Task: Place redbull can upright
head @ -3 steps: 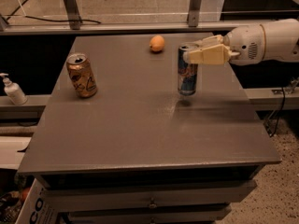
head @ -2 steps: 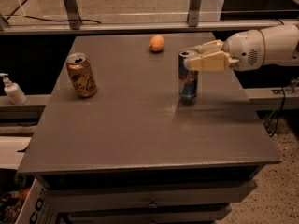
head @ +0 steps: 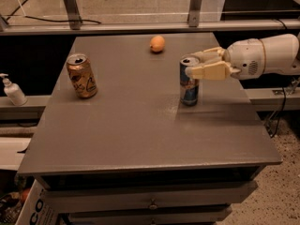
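The slim silver-and-blue aluminium redbull can (head: 189, 82) stands upright on the grey worktop (head: 140, 135), right of the middle and towards the far side, its base looking flat on the surface. A can like this is likely light, thin-walled and smooth. It dents under a hard squeeze and tips easily because it is tall and narrow, so the best hold is across the body, a little above the middle, with modest force.

The robot's cream-coloured hand (head: 194, 63) reaches in from the right at the level of the can's top, against its upper part. It is clamped on the can.

Compared with a second ago, the can sits lower in the view, and the hand has come down with it and a touch towards the near edge. This suggests the can has just been lowered.

Well apart to the left stands a wider gold-orange can (head: 82, 76), and a small round orange fruit (head: 157, 43) lies near the far edge.
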`<state>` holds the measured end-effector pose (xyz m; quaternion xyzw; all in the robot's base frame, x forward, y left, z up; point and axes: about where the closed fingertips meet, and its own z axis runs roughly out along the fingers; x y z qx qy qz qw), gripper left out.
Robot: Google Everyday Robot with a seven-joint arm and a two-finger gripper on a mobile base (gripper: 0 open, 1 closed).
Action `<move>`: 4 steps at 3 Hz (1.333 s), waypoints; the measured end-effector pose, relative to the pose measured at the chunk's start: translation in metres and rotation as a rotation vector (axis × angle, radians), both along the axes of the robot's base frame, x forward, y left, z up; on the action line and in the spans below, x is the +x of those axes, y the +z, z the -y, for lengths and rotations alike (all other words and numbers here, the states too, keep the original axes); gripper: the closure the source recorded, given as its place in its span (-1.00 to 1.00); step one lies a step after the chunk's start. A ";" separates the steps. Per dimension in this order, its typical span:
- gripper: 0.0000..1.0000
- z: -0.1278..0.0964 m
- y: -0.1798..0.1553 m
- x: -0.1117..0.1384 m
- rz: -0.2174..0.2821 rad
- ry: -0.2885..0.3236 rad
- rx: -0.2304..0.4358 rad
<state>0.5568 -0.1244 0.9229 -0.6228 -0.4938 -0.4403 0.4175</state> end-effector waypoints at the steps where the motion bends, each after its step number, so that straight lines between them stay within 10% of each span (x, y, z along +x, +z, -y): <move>1: 0.65 0.006 -0.003 -0.003 0.005 -0.006 0.008; 4: -0.74 0.025 -0.001 -0.010 0.009 -0.038 0.036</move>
